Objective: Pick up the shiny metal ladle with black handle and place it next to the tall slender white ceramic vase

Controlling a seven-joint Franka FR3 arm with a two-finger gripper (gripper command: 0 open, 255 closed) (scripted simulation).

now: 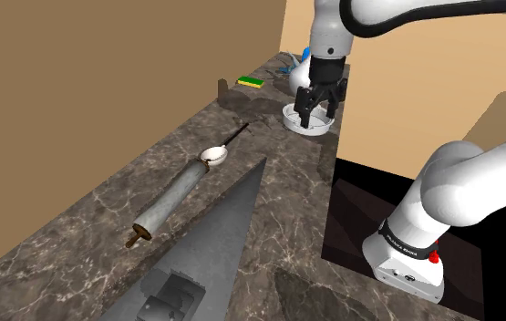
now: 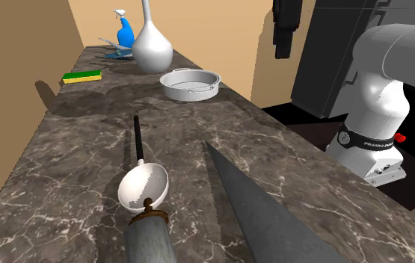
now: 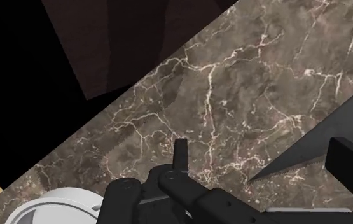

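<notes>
Marbled dark stone counter (image 2: 63, 172) bears the shiny metal ladle with thin black handle (image 2: 144, 187), lying flat, well apart from the tall slender white vase (image 2: 152, 48). High up and off to the side of the shallow round grey pan (image 2: 191, 84), the black two-finger gripper (image 1: 317, 119) hangs with fingers apart, empty.

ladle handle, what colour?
Black. The ladle has a thin black handle and a pale shiny bowl; it shows best in the second exterior view.

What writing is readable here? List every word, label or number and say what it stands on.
"FRANKA EMIKA": white letters on the black band round the arm's base, small but legible in the second exterior view. The same band's print in the shoulder view is too small to read.
Nothing else carries text.
</notes>
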